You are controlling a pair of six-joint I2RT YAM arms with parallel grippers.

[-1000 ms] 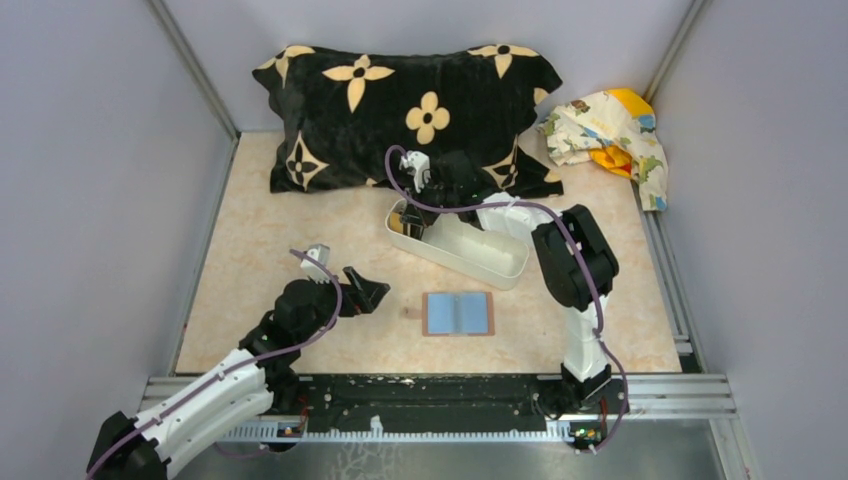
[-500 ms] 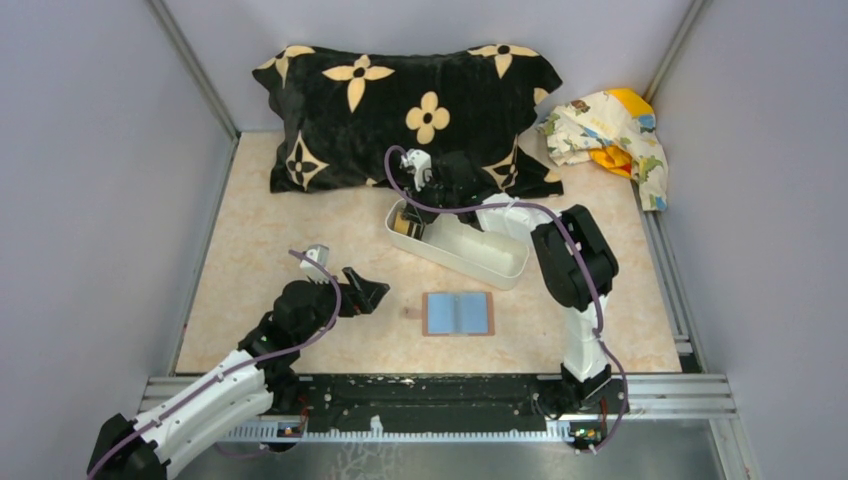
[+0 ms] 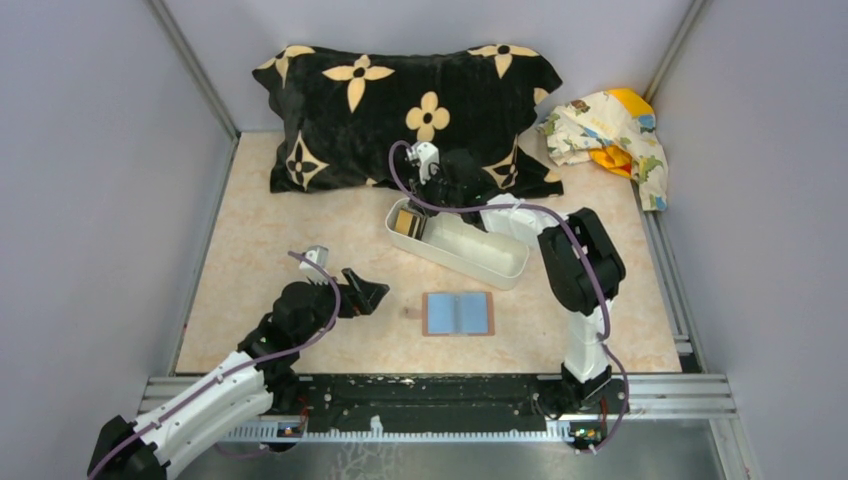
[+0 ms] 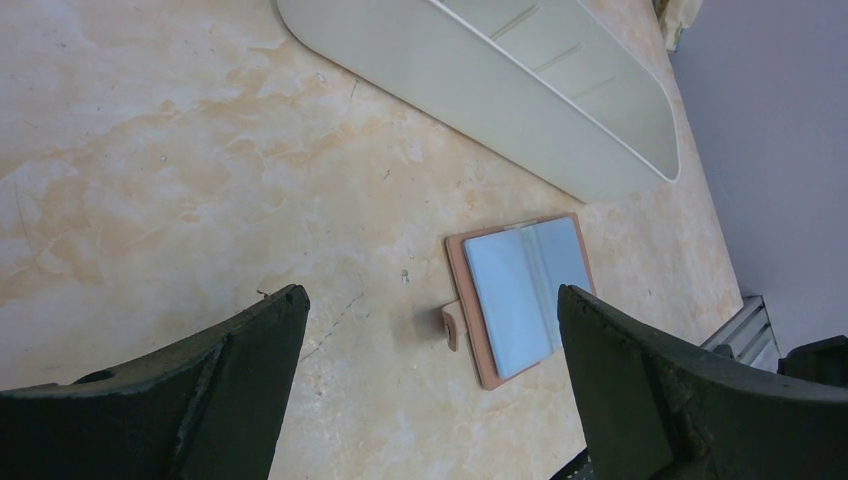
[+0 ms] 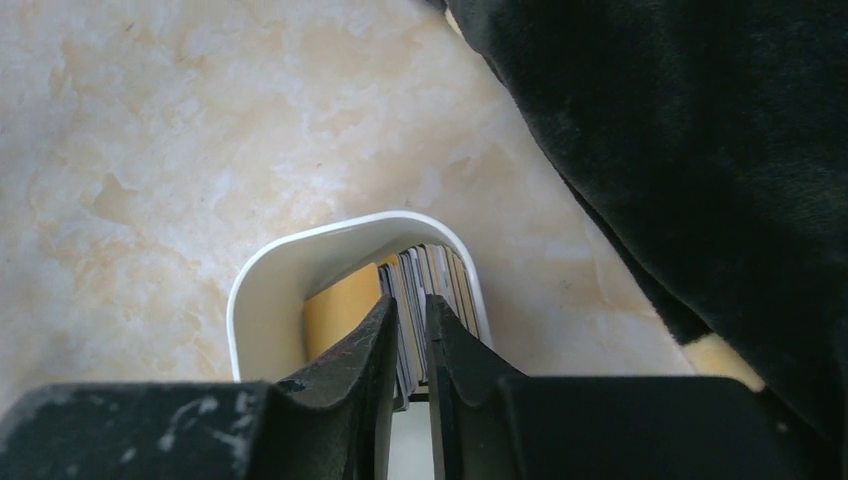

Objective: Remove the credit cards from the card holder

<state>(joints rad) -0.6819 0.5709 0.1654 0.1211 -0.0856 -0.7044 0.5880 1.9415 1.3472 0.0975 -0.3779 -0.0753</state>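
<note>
Top view: the card holder (image 3: 458, 313) lies open flat on the surface (image 3: 260, 250) near the middle, blue inside up, brown rim around it, with a small tab on its 9 o'clock side. Just at its 12 o'clock sits a long white tray (image 3: 480, 250), running from 10 to 4 o'clock, apart from the holder.

We see the cards (image 3: 406, 222) in the tray's 10 o'clock end. In the right wrist view they stand on edge, packed together, a tan one on the outside and grey ones beside it.

The right fingers (image 5: 350, 380) hang over that end of the tray, parted by only a thin slit. It looks like nothing is pinched between them, but the view is tight, so we are not fully sure.

The left fingers (image 4: 230, 380) are spread wide, low over the surface at the holder's 9 o'clock, near it but not touching, pointing toward it.

A black pillow (image 3: 405, 110) with cream flowers lies along the 12 o'clock edge, and a crumpled patterned cloth (image 3: 610, 130) sits in the 2 o'clock corner.
</note>
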